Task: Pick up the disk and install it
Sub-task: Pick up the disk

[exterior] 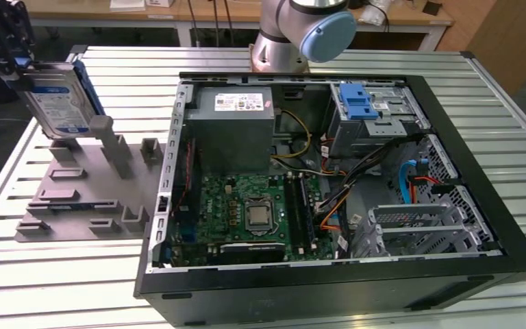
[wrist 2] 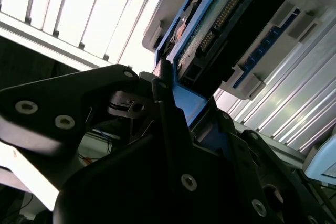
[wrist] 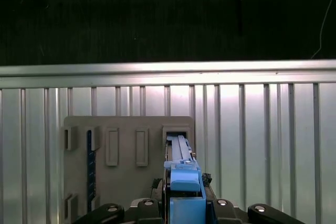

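The disk [exterior: 59,103], a silver drive with a white-and-blue label in blue carrier rails, stands upright on edge at the exterior view's left, over the grey holder stand [exterior: 85,199]. My gripper [exterior: 24,67] is shut on its upper end. I cannot tell whether its lower end still touches the stand's posts. In the second wrist view the black fingers [wrist 2: 157,129] clamp the blue rail, and the disk [wrist 2: 220,19] shows its circuit board side. In the first wrist view the disk [wrist: 182,174] runs edge-on from my gripper [wrist: 184,205] toward a slot in the holder stand [wrist: 126,182].
An open computer case [exterior: 482,199] lies to the exterior view's right of the stand, with a grey power supply [exterior: 235,127], a motherboard [exterior: 254,212] and a metal drive cage topped by a blue latch [exterior: 359,101]. The arm's base [exterior: 295,34] stands behind it on the slatted metal table [exterior: 53,288].
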Controlling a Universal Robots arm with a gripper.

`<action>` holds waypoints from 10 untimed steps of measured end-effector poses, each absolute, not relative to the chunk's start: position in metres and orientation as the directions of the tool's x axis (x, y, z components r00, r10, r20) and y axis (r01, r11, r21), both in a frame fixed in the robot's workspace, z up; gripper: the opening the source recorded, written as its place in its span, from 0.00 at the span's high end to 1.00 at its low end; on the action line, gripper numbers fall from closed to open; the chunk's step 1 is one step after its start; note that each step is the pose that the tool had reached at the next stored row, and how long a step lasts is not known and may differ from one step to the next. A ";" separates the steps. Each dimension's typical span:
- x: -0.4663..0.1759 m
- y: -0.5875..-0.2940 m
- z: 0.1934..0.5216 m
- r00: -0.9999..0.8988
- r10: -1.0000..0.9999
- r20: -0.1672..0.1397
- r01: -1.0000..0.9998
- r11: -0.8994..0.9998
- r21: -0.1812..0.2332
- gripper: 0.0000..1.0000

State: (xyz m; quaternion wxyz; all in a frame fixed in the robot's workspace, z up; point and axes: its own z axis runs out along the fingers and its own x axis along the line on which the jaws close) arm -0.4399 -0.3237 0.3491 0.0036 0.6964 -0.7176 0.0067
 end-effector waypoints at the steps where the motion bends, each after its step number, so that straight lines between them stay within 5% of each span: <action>1: -0.440 -0.324 0.350 -0.030 -0.999 0.015 -1.000 0.030 -0.005 0.64; 10: -0.440 -0.324 0.350 -0.030 -0.999 0.015 -1.000 0.030 -0.005 0.64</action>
